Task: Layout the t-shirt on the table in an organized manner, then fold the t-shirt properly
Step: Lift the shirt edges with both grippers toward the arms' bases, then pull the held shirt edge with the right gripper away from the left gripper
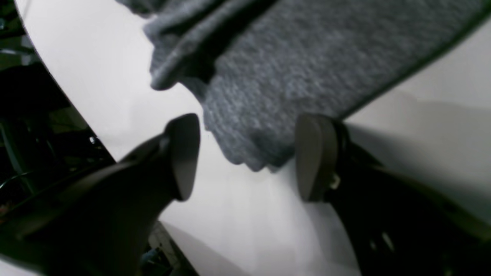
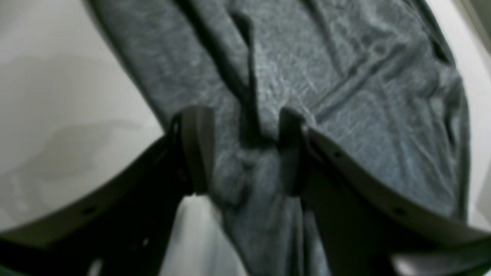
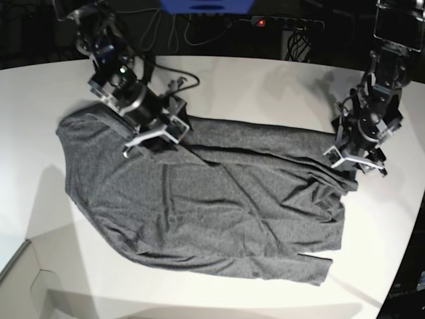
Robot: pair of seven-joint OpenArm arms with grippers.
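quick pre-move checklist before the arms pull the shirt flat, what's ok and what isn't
1. left gripper jaws spread around a t-shirt corner: ok
2. Left jaws clamped on cloth: not ok, gap shows either side
3. right gripper jaws around a raised fold: ok
4. Right jaws pinching that fold: cannot tell
5. Shirt lying wholly on the table: ok
6. Shirt smooth: not ok, creased and bunched
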